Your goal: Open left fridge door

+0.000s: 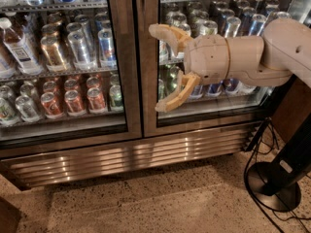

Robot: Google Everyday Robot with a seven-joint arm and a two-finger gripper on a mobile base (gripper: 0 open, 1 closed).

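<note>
The fridge [131, 154] fills the view, a steel two-door cooler with a ribbed grille along its base. Its left fridge door [124, 57] is closed, a glass pane in a brushed-steel frame, with shelves of cans and bottles behind it. My gripper [156, 68] reaches in from the right on a beige arm and hangs in front of the right door's glass, just right of the central steel frame. It is open: one finger [167, 33] points up-left and the other [170, 98] down-left, with nothing between them.
The right door [214, 115] is also closed, showing blue and green cans. A black round stand base [272, 183] with cables sits on the speckled floor at the lower right. A brown object [9, 217] pokes in at the lower left corner.
</note>
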